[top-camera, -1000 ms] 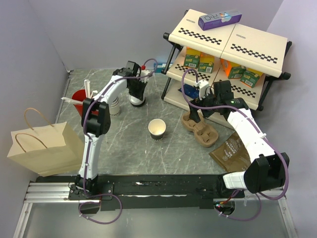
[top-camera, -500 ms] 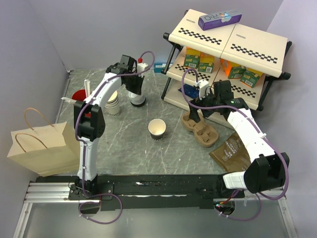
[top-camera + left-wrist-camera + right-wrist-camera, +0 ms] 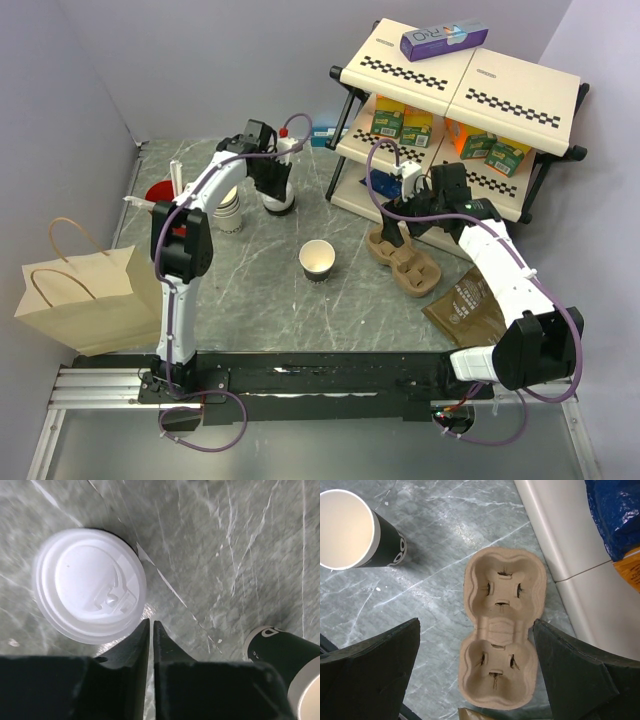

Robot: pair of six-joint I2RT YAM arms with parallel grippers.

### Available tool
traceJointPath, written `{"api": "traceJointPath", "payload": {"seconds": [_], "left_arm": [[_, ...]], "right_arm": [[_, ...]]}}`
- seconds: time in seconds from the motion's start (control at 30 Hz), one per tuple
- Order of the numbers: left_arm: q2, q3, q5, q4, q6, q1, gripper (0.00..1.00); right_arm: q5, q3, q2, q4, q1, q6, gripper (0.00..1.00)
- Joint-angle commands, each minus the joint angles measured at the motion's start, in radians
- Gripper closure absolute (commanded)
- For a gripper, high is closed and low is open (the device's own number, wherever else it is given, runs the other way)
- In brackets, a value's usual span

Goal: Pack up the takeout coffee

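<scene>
A low stack of round white lids, black at the bottom, stands on the grey table at the back. My left gripper (image 3: 271, 183) hovers just above it, shut and empty. In the left wrist view its closed tips (image 3: 151, 623) sit beside the top lid's near edge. My right gripper (image 3: 402, 232) is open wide and empty. It hangs over a brown pulp cup carrier (image 3: 502, 630), which also shows in the top view (image 3: 408, 264). Both carrier wells are empty.
A lidless dark cup (image 3: 317, 259) stands mid-table. It also shows in both wrist views (image 3: 287, 662) (image 3: 350, 530). A stack of cream cups (image 3: 229, 212) and a red cup (image 3: 158, 196) stand at the left. A paper bag (image 3: 85, 292) is at front left, a shelf (image 3: 455, 85) at the back right, and a flat brown bag (image 3: 468, 305) by it.
The left arm's elbow has swung left and its wrist has shifted slightly over the stack of lids. The right arm has not moved.
</scene>
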Motion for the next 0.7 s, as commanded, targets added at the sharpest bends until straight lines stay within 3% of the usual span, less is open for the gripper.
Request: {"api": "traceJointPath", "payload": {"seconds": [0.0, 0.07, 0.17, 0.37, 0.53, 0.67], "left_arm": [[-0.016, -0.007, 0.063, 0.009, 0.004, 0.005, 0.74], [-0.033, -0.039, 0.077, 0.033, 0.004, 0.005, 0.68], [-0.053, -0.076, 0.074, 0.081, -0.008, 0.005, 0.65], [-0.028, -0.019, 0.068, 0.061, 0.0, 0.004, 0.7], [0.01, 0.123, 0.146, -0.041, 0.046, 0.004, 0.75], [-0.002, 0.09, 0.053, 0.012, 0.052, 0.004, 0.65]], "right_arm": [[-0.022, -0.013, -0.035, 0.038, -0.008, 0.001, 0.0], [-0.02, -0.017, -0.037, 0.039, -0.006, 0.001, 0.0], [-0.022, -0.021, -0.038, 0.042, -0.005, -0.001, 0.0], [-0.022, -0.018, -0.037, 0.039, -0.006, -0.002, 0.0], [-0.018, -0.018, -0.04, 0.036, -0.006, -0.006, 0.0], [-0.022, -0.023, -0.038, 0.038, -0.006, -0.002, 0.0]]}}
